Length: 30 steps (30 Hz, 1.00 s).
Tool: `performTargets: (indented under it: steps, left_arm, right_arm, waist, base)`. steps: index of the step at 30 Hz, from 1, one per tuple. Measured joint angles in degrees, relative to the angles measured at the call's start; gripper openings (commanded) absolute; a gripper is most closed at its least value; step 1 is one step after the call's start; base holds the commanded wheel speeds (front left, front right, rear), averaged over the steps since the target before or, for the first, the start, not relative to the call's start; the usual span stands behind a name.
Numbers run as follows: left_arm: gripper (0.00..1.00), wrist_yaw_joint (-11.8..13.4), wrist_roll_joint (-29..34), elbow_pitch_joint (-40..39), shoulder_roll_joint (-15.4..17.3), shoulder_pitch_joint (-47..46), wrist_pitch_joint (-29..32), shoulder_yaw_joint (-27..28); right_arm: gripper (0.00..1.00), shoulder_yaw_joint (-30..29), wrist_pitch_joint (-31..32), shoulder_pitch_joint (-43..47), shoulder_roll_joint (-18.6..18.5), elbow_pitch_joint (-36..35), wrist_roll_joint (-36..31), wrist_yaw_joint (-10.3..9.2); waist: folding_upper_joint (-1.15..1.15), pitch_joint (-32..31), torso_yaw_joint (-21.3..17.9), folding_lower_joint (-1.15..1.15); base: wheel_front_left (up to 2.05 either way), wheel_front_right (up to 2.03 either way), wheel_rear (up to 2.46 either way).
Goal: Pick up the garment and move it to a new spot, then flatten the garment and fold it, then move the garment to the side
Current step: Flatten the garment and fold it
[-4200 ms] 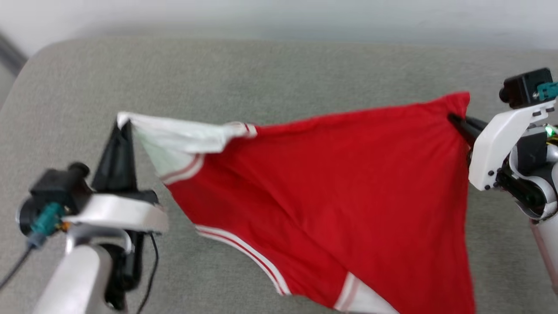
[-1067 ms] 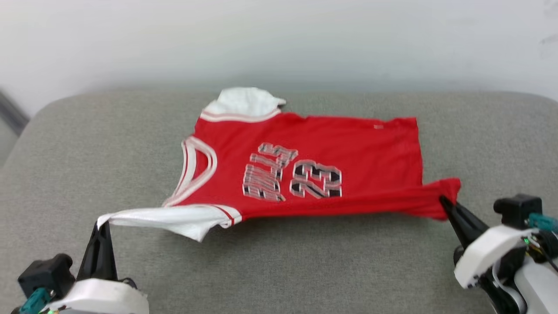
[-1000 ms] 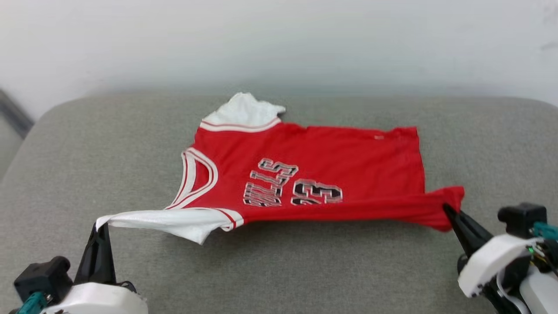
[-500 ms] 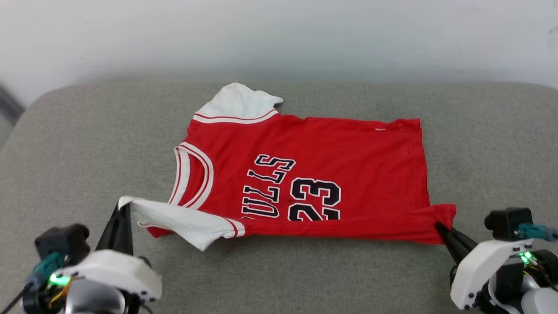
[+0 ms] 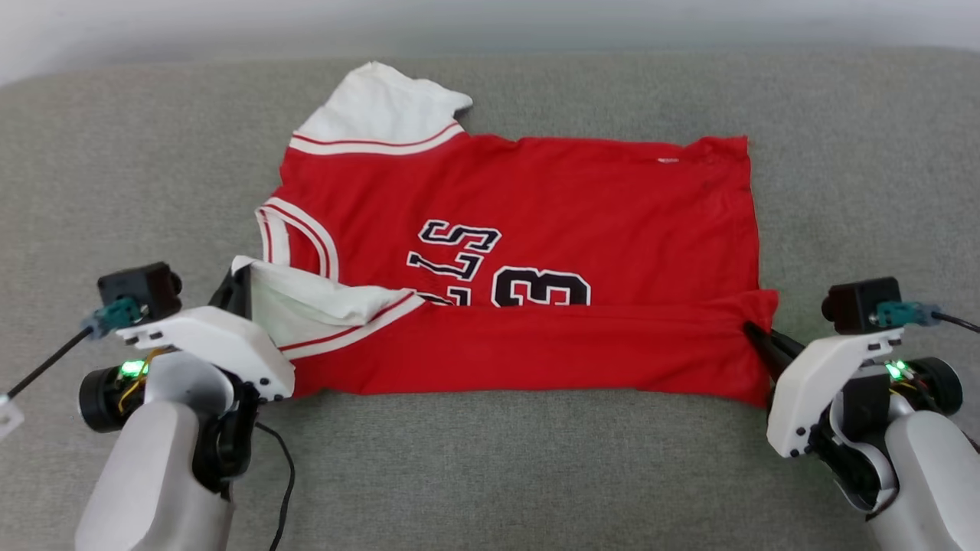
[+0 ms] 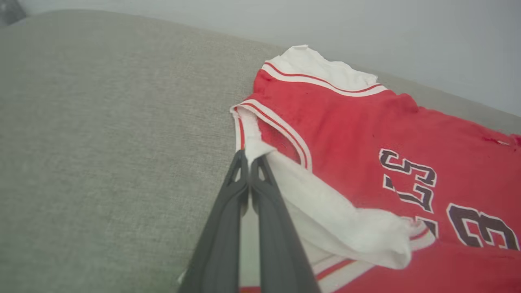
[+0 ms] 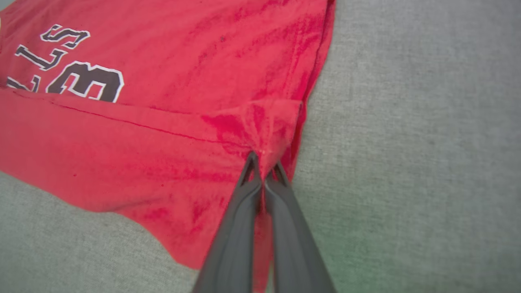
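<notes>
The garment [image 5: 536, 214], a red jersey with white sleeves and black-and-white lettering, lies chest-up on the grey cushion [image 5: 490, 474], its collar toward the left. Its near long edge is doubled over the lower chest, covering part of the lettering. My left gripper [image 5: 236, 285] is shut on the near white sleeve [image 6: 325, 211], pinching its tip at the collar side. My right gripper [image 5: 754, 334] is shut on the near hem corner [image 7: 266, 130], where the red cloth bunches. The far white sleeve [image 5: 375, 103] lies flat at the back.
The grey cushion spreads wide on every side of the garment [image 6: 366, 134], with bare fabric at the left [image 6: 101, 134] and right [image 7: 407, 122]. A pale wall [image 6: 366, 32] rises behind the cushion's far edge.
Both grippers have carried the garment's near edge away from me and over its chest, so the fold now hides half the lettering. The head camera has tilted down.
</notes>
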Motion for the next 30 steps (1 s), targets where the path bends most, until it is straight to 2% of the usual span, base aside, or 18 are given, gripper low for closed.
performTargets:
  steps: [1,3,4,6,7,8,9,10,15,20,24,30]
  left_arm:
    - [0.0,-1.0,-0.6,5.9,-0.5,-3.0,1.0,-0.9]
    - [0.0,-1.7,-0.8,9.4,-0.8,-4.5,2.0,-1.5]
    - [0.0,-2.1,-1.2,10.9,-1.2,-5.1,2.4,-1.8]
    - [0.0,-3.3,-1.5,13.7,-1.6,-6.1,2.9,-2.4]
    - [0.03,-3.9,-1.9,14.8,-1.7,-6.8,3.0,-2.5]
    - [0.37,-4.5,-2.3,15.8,-1.8,-7.4,2.9,-2.4]
    - [0.85,-4.9,-2.8,16.8,-2.0,-7.8,2.6,-2.2]
    - [1.0,-5.2,-2.9,17.7,-2.1,-8.1,2.3,-2.1]
    - [1.0,-6.9,-4.3,20.8,-2.0,-9.2,1.4,-1.5]
    - [1.0,-8.0,-4.7,20.1,1.5,-9.1,2.3,-0.8]
    - [1.0,-8.4,-4.8,16.2,4.6,-7.7,6.2,-1.0]
    - [1.0,-8.2,-5.5,7.3,11.0,-5.3,15.4,-0.5]
  right_arm:
    - [0.0,1.7,-0.5,-2.1,-0.3,3.1,0.0,0.0]
    - [0.0,2.6,-1.3,-3.2,-0.2,4.8,0.0,0.0]
    - [0.09,3.0,-1.8,-3.6,-0.1,5.5,0.1,0.0]
    - [0.43,3.8,-2.8,-4.2,-0.1,6.7,0.0,0.01]
    - [0.73,4.2,-3.3,-4.4,-0.1,7.4,0.1,0.01]
    - [1.0,4.5,-3.8,-4.7,-0.1,7.9,0.1,0.02]
    - [1.0,4.9,-4.4,-4.9,-0.1,8.3,0.2,0.02]
    - [1.0,5.3,-5.3,-4.9,-0.1,8.6,0.6,0.02]
    - [1.0,6.5,-13.2,-3.9,-0.9,7.1,1.3,-0.01]
    - [1.0,5.3,-21.4,-0.9,-1.5,2.3,0.9,-0.01]
    - [1.0,3.2,-25.1,2.4,-1.5,-1.9,-0.5,-0.01]
    - [1.0,-1.6,-25.5,6.5,-0.1,-9.1,-3.2,-0.01]
  waist:
    - [0.0,1.6,-0.5,0.0]
    - [0.0,2.2,-0.9,0.0]
    - [0.0,2.4,-1.0,0.0]
    - [0.0,2.7,-1.3,0.0]
    - [0.0,2.7,-1.3,0.0]
    - [0.0,2.7,-1.4,0.0]
    - [0.0,2.6,-1.4,0.0]
    - [0.0,2.4,-1.5,0.0]
    - [0.0,1.0,-1.7,0.0]
    - [0.0,-1.4,-2.3,0.0]
    - [0.0,-3.5,-2.9,-0.01]
    - [0.0,-5.2,-4.1,-0.01]
  base:
    - [0.0,0.0,0.0]
    - [0.0,0.0,0.0]
    - [0.0,0.0,0.0]
    - [0.0,0.0,0.0]
    - [0.0,0.0,0.0]
    - [0.0,0.0,0.0]
    - [0.0,0.0,0.0]
    - [0.0,0.0,0.0]
    - [0.0,0.0,0.0]
    - [0.0,0.0,0.0]
    - [0.0,0.0,0.0]
    - [0.0,0.0,0.0]
